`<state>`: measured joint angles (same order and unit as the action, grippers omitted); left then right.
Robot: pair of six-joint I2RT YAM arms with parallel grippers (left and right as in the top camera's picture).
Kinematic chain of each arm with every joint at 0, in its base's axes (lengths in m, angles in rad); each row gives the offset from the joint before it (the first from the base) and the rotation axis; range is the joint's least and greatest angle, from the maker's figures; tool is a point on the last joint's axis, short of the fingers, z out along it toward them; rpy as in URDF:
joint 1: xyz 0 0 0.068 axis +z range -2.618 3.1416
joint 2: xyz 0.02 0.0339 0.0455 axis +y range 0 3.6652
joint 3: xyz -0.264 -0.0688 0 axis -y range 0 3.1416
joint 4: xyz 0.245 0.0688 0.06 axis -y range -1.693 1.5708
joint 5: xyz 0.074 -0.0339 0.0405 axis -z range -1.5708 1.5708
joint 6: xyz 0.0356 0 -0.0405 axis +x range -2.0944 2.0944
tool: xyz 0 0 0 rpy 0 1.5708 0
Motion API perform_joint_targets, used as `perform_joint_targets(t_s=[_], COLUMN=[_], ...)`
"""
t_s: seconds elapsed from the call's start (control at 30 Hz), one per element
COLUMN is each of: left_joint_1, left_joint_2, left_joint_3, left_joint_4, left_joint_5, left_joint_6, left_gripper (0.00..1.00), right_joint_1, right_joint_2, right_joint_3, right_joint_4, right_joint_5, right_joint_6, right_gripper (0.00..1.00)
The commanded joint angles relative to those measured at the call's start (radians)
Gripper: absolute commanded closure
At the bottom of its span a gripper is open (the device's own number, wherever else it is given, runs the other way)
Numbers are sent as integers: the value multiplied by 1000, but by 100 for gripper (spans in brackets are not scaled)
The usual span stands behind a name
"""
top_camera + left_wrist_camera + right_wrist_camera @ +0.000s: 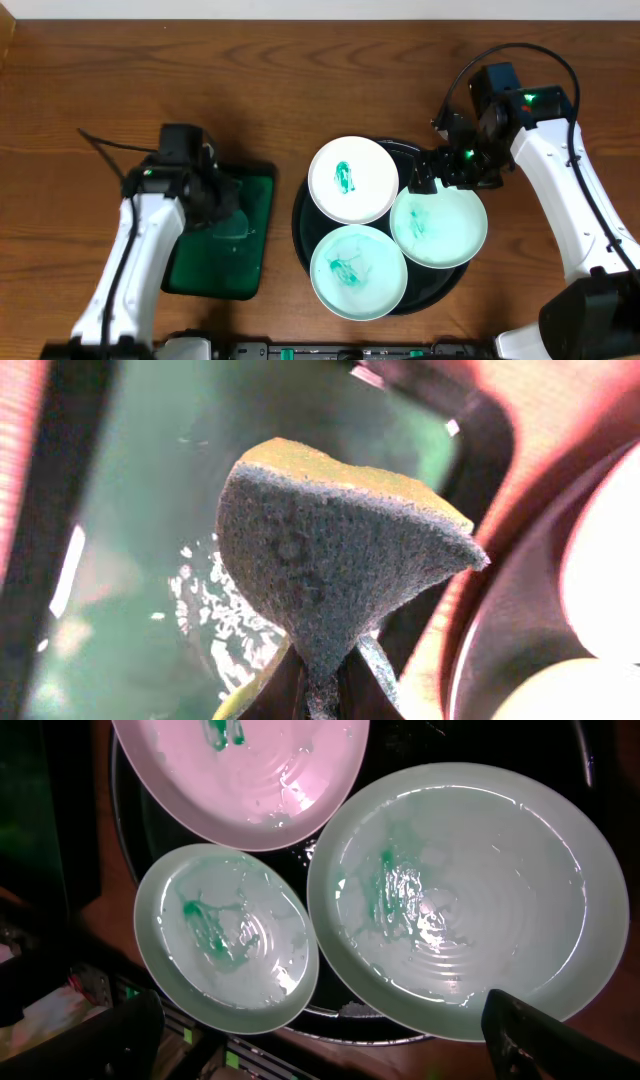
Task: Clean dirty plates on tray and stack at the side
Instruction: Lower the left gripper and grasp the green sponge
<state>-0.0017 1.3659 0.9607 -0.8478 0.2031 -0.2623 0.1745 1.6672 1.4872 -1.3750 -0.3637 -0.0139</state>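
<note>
The left claw [322, 685] is pinching a sponge [330, 550] above the wet green tray [215, 270], apparently loading it for wiping; the right claw [330, 1035], spread wide, is hovering over the nearest of 3 plates [460, 900], likely preparing to steady it; all 3 are lying beneath it on the black tray [297, 215], showing turquoise smears.

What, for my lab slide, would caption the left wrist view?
Left gripper pinches a grey-and-yellow sponge over the wet green tray, black tray and plates at right.
</note>
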Motion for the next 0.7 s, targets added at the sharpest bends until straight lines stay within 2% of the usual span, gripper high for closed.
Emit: perform_joint_targets(t_s=[0.0, 0.17, 0.57, 0.67], left_joint_1=[1, 1, 1, 1], left_joint_2=[-35, 29, 387, 403], left_joint_3=[24, 23, 23, 23], left_joint_4=[-21, -14, 77, 91], left_joint_5=[-39, -40, -39, -39], left_joint_6=[-8, -8, -5, -4], left_gripper=[93, 93, 93, 93], right_joint_1=[17, 17, 17, 17], right_joint_2=[-10, -10, -10, -10], right_joint_3=[11, 11, 11, 11], right_joint_4=[-1, -2, -8, -11], right_joint_5=[-11, -12, -11, -11], right_joint_6=[2, 3, 9, 9], right_gripper=[1, 1, 1, 1])
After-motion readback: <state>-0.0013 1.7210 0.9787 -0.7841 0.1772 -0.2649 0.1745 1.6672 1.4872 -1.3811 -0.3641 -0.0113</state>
